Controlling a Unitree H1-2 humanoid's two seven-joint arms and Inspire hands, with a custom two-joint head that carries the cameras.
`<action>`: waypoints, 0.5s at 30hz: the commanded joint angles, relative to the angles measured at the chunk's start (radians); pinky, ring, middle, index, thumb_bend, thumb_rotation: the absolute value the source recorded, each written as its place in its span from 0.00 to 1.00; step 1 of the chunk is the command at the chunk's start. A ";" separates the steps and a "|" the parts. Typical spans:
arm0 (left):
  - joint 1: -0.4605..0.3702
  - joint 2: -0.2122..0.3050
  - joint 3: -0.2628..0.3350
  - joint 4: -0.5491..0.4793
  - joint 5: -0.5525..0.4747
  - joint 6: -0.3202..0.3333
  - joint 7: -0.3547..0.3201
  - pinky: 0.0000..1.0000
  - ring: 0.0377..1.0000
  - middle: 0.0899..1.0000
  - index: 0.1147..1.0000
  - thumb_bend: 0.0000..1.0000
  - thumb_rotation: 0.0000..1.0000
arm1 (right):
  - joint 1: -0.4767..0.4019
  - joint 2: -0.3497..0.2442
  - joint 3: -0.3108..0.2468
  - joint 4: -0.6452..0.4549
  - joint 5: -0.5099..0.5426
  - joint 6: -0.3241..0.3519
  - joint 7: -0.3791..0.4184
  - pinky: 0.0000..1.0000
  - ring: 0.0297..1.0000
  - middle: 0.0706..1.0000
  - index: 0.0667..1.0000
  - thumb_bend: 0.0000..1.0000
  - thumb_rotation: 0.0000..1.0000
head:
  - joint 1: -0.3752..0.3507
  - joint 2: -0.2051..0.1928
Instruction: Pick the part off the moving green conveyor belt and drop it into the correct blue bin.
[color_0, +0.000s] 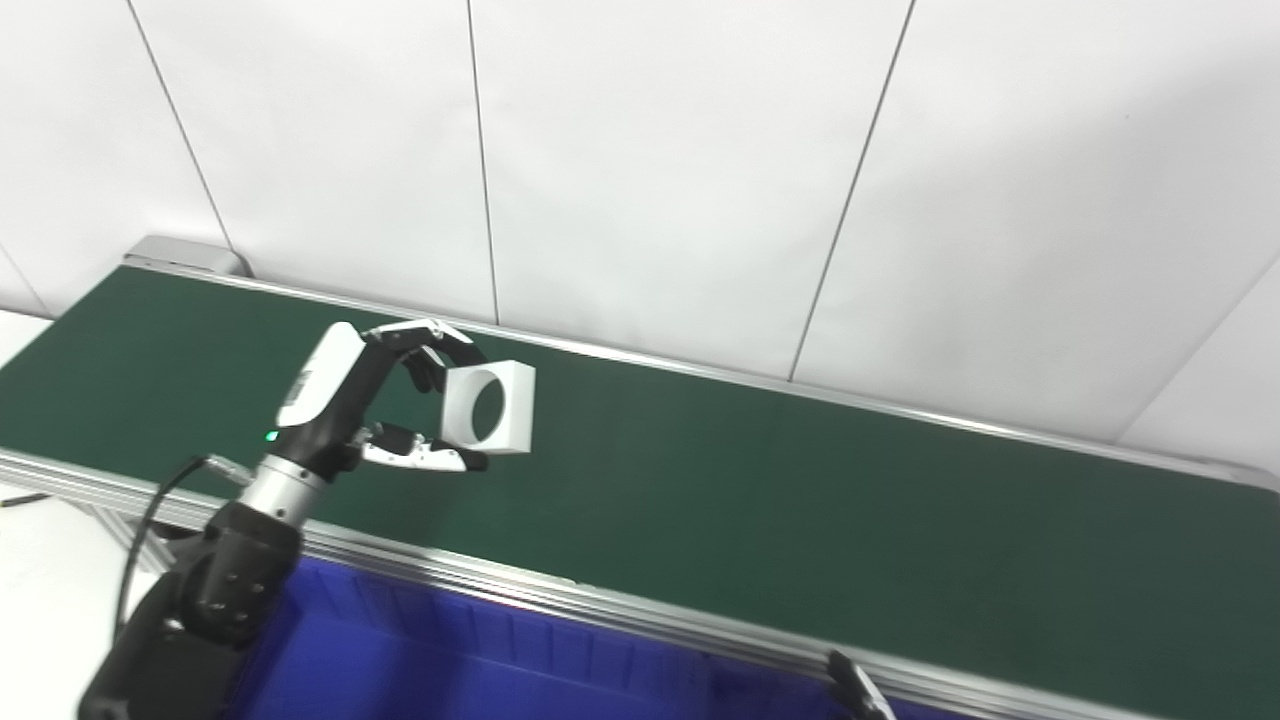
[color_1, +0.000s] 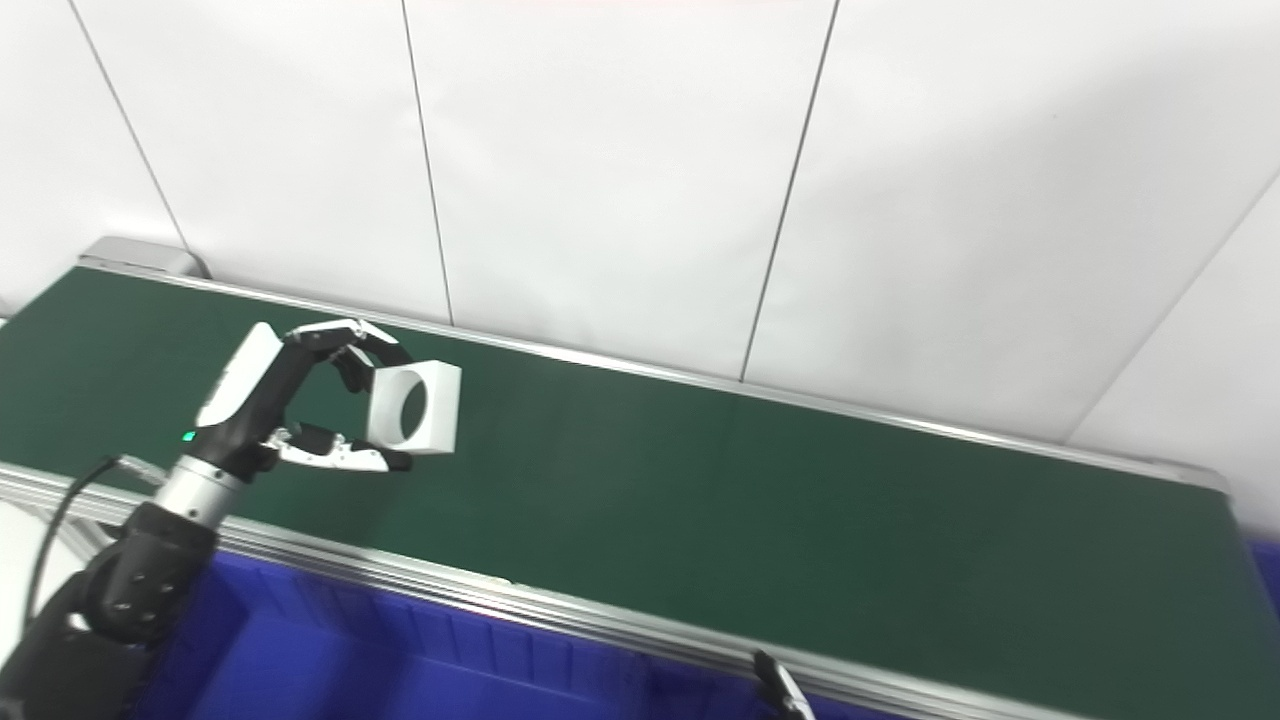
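A white square part with a round hole through it is held above the green conveyor belt. My left hand is shut on the part, fingers over its top edge and thumb under its lower edge. The same part and left hand show in the right eye view. Of my right hand only a dark tip shows at the bottom edge, too little to tell its state.
A blue bin lies below the belt's near aluminium rail. Another blue bin corner shows at the far right. A white panelled wall stands behind the belt.
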 joint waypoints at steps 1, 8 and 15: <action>0.004 0.037 -0.007 -0.021 -0.031 -0.040 0.019 0.41 0.42 0.46 0.41 0.50 0.00 | -0.002 0.007 -0.010 -0.025 -0.001 -0.045 0.002 0.81 0.86 0.88 0.90 0.92 0.52 | -0.001 0.017; 0.068 0.024 -0.030 -0.071 -0.047 -0.037 -0.007 0.39 0.42 0.46 0.42 0.50 0.00 | 0.003 0.005 -0.024 -0.058 0.030 -0.027 0.033 0.82 0.87 0.89 0.91 0.94 0.55 | 0.016 0.087; 0.155 -0.010 -0.048 -0.148 -0.051 -0.032 -0.046 0.39 0.42 0.46 0.41 0.50 0.00 | 0.014 0.008 -0.042 -0.101 0.033 0.003 0.062 0.80 0.86 0.89 0.91 0.93 0.55 | 0.014 0.115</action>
